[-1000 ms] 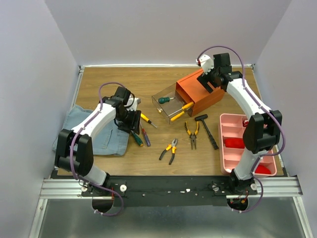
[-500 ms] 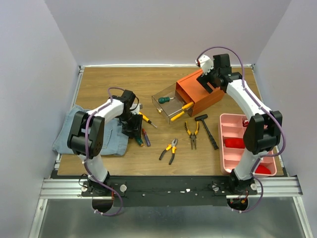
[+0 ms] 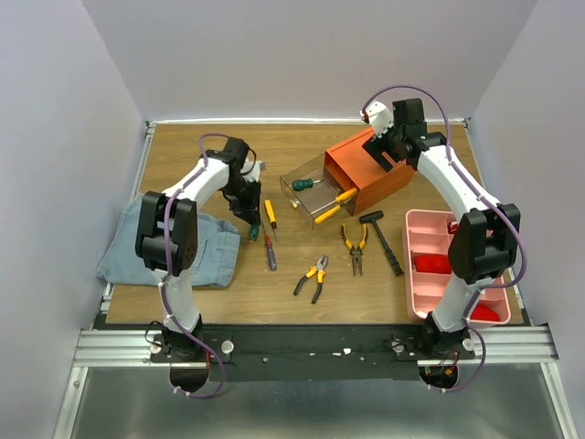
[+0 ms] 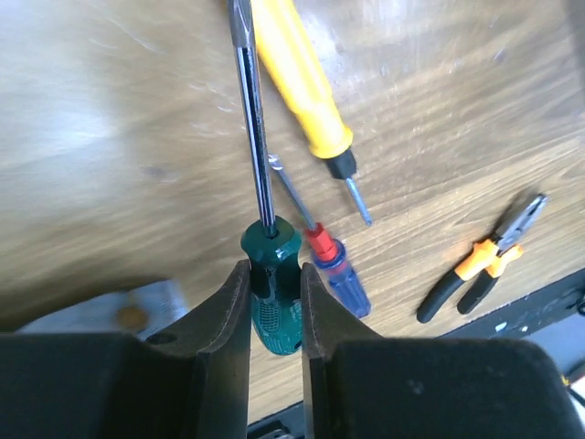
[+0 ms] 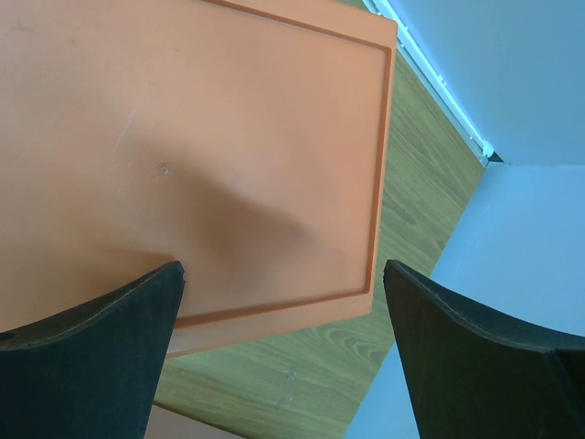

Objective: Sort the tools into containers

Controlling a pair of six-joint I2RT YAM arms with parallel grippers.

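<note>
My left gripper (image 4: 276, 270) is shut on the handle of a green screwdriver (image 4: 272, 315), whose shaft points away from the camera. Just right of it lie a yellow screwdriver (image 4: 297, 82) and a red-blue screwdriver (image 4: 340, 279). From above, the left gripper (image 3: 247, 218) is left of the orange cabinet (image 3: 370, 169). One clear drawer stands pulled out, with tools inside. My right gripper (image 5: 283, 274) is open above the cabinet's top (image 5: 183, 137), holding nothing. Two pliers (image 3: 313, 277) (image 3: 355, 247) and a black hammer (image 3: 384, 240) lie in front of the drawer.
A blue cloth (image 3: 183, 251) lies at the left, partly under the left arm. A pink compartment tray (image 3: 430, 229) with red items sits at the right front. The right arm arches over it to the cabinet.
My left gripper has closed on the green screwdriver's handle and carried it a little farther from the table's near edge. The right arm has not moved.
</note>
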